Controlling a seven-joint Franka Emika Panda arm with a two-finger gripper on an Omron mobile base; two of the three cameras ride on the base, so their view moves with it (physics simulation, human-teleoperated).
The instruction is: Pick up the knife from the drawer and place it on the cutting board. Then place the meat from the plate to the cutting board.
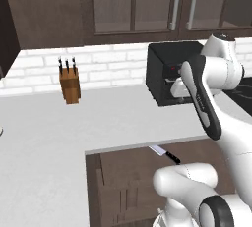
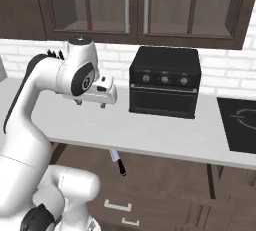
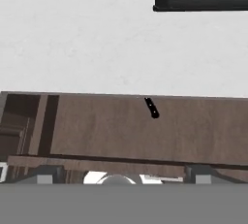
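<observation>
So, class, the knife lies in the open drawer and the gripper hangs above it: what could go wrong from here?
1. The knife lies partly under the counter edge, so a straight descent by the open gripper may hit the edge.
2. Only the thin black handle shows clearly in the hand view; the fingers could close beside it.
3. The knife lies flat on the drawer floor, so it may slide rather than lift.

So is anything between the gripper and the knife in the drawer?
Partly. The knife lies in the open drawer with its blade tucked under the counter edge; only the handle end is clear. The open gripper hangs above the counter, so that overhang sits between them.
</observation>
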